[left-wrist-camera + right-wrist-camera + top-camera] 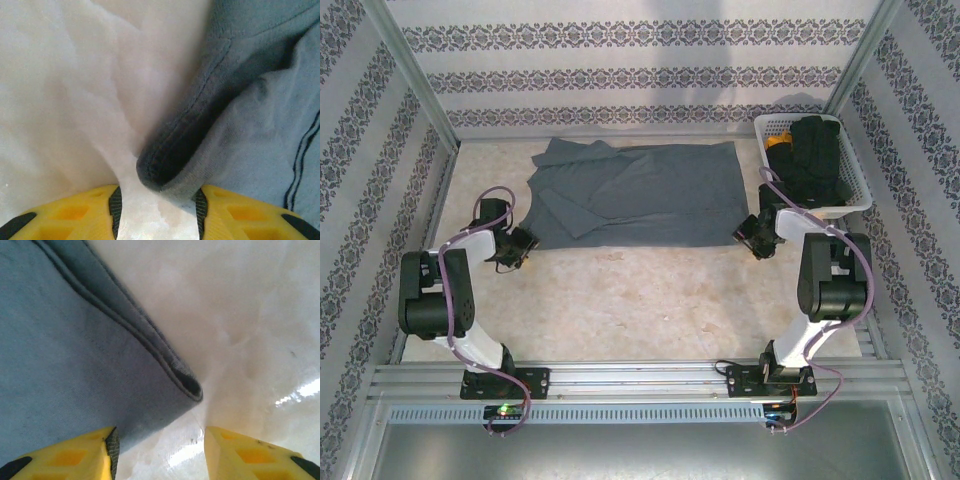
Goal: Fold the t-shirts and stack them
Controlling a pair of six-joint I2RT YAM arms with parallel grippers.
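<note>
Left gripper [520,243]: low on the tabletop [640,300] at the near-left corner of the t-shirt [640,195], placed, I judge, to pinch that corner for a fold. In the left wrist view its yellow fingers [75,220] stand partly apart; the rolled hem corner [160,167] pokes in between them, against the right-hand pad and clear of the other; nothing clamped.

T-shirt: lies flat across the far half of the tabletop, between the two arms, long side running left to right; plain slate blue-grey, soft, no print; left part doubled over in angled flaps with creases; right part one smooth panel; stitched double-line hem along the edge.

Right gripper [757,238]: at the near-right corner, mirroring the left; jaws likewise part open. In the right wrist view the folded corner [187,385] lies just ahead of the gap, with cloth running beside the left finger; it holds nothing. One gripper at each near corner suggests a paired lift of the near edge.

Far right: white basket [860,200] with dark clothes [820,150] inside, possibly more shirts; too dim to tell.
</note>
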